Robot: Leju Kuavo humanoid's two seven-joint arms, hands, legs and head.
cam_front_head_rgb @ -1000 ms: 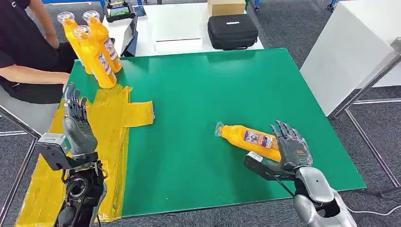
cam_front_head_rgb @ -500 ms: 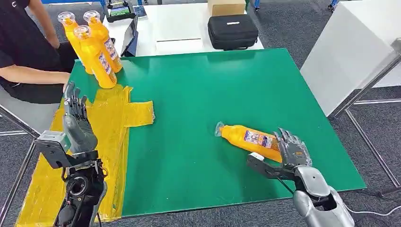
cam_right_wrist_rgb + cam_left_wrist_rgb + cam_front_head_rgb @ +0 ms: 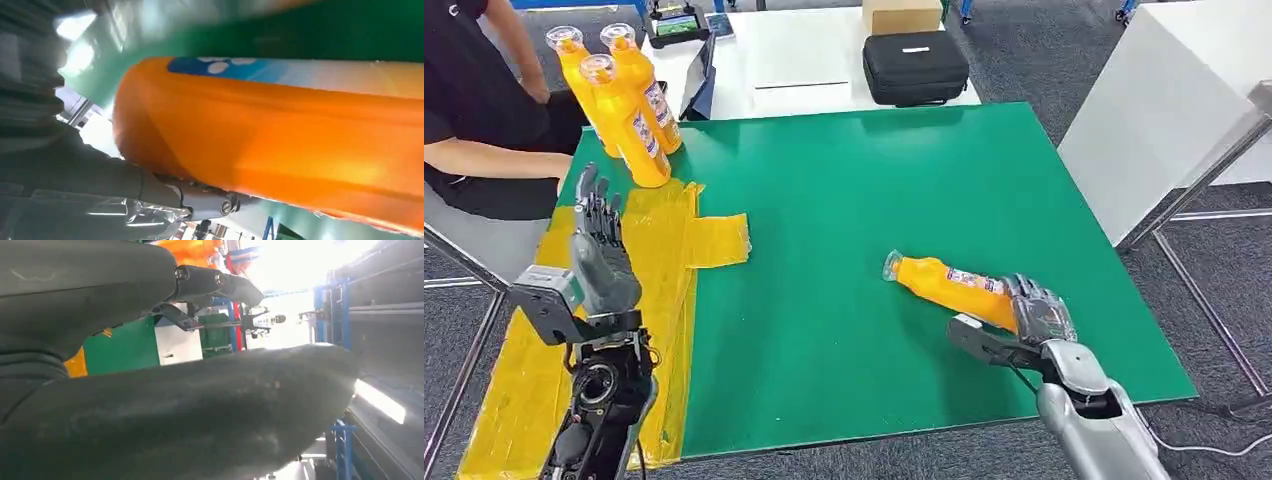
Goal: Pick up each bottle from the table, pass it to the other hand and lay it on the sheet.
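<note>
An orange bottle [image 3: 944, 283] lies on its side on the green table [image 3: 844, 190], cap pointing left. My right hand [image 3: 1034, 322] rests over its base end, fingers open across the top and thumb along the near side. In the right wrist view the bottle [image 3: 280, 140] lies close against the palm. My left hand [image 3: 602, 255] is raised above the yellow sheet [image 3: 664, 250] at the table's left side, fingers straight and apart, holding nothing. In the left wrist view that hand [image 3: 175, 415] shows its thumb and dark fingers spread.
Three upright orange bottles [image 3: 629, 120] stand at the sheet's far end. A person [image 3: 474, 100] sits at the far left corner. A black case [image 3: 916, 65] and a cardboard box [image 3: 902, 14] lie on the white table behind. Another white table [image 3: 1164, 110] stands to the right.
My right hand has sunk onto the bottle, its fingers still open; the bottle rolled and shifted slightly. My left hand has drifted a little right and forward.
</note>
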